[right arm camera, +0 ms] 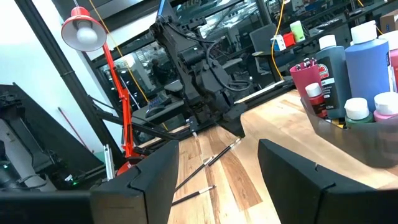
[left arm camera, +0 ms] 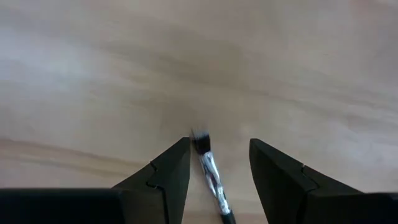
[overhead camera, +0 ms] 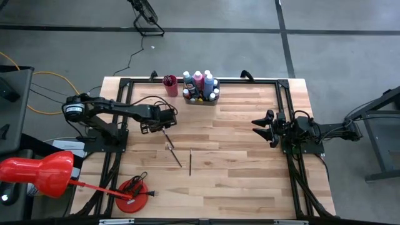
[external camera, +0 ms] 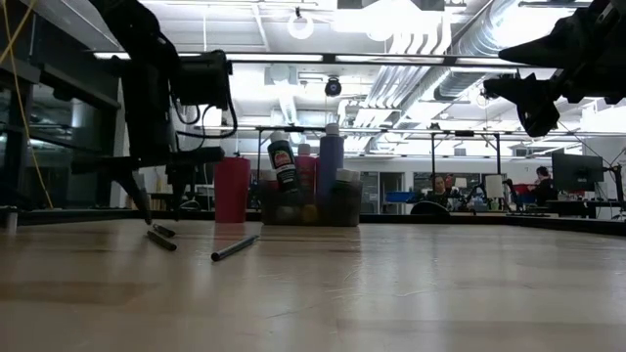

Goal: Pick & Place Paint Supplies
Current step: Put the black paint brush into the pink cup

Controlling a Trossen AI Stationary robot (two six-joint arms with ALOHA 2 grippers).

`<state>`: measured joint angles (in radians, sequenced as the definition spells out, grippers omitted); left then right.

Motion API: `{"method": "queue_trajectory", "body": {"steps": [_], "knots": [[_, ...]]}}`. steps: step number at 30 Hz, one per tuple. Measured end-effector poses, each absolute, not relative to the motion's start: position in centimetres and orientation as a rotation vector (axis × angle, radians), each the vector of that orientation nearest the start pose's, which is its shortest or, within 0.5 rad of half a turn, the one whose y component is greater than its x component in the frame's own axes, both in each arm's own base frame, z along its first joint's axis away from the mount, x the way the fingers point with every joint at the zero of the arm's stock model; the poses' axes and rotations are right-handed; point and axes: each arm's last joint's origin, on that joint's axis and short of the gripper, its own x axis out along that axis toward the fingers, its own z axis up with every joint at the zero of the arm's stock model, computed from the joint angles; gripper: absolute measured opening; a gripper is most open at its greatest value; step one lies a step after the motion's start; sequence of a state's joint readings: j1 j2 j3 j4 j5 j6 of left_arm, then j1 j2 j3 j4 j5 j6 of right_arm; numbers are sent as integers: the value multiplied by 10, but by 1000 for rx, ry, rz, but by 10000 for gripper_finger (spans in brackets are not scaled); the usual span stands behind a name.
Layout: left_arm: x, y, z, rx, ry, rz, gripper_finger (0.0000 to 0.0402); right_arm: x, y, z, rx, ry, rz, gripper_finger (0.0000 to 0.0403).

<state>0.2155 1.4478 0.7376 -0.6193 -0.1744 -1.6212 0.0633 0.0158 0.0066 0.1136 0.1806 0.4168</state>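
- Loose paintbrush (overhead camera: 190, 162) flat on the table (overhead camera: 250, 181), nearest the front edge; a second loose brush (overhead camera: 175, 154) just left of it.
- Left gripper (overhead camera: 164, 129) low over the table, jaws apart, straddling a third paintbrush (left arm camera: 210, 174); fingers (left arm camera: 166, 177) not clamped on it.
- Right gripper (overhead camera: 264, 127) raised at right, jaws open, holding nothing.
- Far edge: grey tray (overhead camera: 201, 100) holding paint bottles (overhead camera: 199, 80), pink cup (overhead camera: 170, 85) just beside it.

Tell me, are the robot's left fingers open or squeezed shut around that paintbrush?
Open. The left gripper has a gap on both sides of the paintbrush lying between its fingers; neither visibly presses it.
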Motion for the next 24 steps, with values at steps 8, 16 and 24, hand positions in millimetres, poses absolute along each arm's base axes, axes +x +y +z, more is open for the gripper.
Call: {"method": "queue_trajectory", "body": {"steps": [8, 16, 24], "knots": [[230, 55, 151, -1421, 767, 1376, 161, 97, 1, 175, 429, -126, -94, 213], [222, 53, 142, -1440, 762, 1419, 100, 97, 1, 175, 429, -127, -94, 213], [220, 52, 141, -1433, 772, 1429, 16, 97, 1, 175, 429, -127, -94, 213]]}}
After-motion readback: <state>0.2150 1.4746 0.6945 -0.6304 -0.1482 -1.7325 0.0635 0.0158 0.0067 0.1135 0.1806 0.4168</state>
